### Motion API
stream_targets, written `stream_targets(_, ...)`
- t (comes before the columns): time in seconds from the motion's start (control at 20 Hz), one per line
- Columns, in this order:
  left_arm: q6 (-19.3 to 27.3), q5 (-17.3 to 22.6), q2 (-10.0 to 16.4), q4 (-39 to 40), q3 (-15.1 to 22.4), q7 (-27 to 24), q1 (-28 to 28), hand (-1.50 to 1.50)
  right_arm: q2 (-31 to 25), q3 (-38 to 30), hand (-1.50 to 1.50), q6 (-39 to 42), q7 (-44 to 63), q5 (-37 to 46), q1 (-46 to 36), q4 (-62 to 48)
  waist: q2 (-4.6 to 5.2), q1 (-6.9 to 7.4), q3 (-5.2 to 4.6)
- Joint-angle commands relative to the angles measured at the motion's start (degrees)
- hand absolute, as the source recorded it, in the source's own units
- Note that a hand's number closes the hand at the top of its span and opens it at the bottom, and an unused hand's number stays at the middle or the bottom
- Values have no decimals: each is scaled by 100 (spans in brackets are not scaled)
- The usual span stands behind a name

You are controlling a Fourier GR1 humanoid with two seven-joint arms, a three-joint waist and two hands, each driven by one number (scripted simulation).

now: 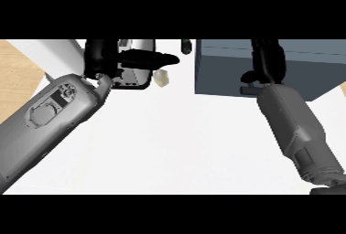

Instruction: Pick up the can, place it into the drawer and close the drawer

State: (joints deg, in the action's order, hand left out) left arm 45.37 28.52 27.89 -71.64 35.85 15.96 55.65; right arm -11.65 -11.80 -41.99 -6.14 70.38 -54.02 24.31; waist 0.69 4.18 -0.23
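Observation:
A blue-grey drawer cabinet fills the top right of the head view, its lighter top face running out past the view's upper edge. My right hand lies against it with straight fingers pointing away from me and the thumb tucked near the cabinet's front. It holds nothing that I can see. My left hand is at the top left, open, with its thumb stretched to the right. Just under that thumb a small pale beige object sits on the white counter, apart from the hand. I cannot tell if it is the can.
A strip of wooden floor shows beyond the counter's left edge. Both grey forearms cross the counter from the lower corners. The cabinet's front face stands as a wall along the counter's far right.

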Motion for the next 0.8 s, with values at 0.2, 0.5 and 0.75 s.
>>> stream_targets(0.2,-153,-67,225,-468,-123,2,-445,-150,-74,-257,-150,72,-47,-112,-906,-770,82,101,37)
stream_targets(0.5,-177,-162,452,-764,-215,-126,-774,-150,-81,-392,-150,70,-202,-190,-997,-1002,98,169,40)
stream_targets(0.75,-105,-229,268,-682,-185,-146,-775,-150,183,-934,-150,164,-869,-899,-1163,-764,123,83,59)
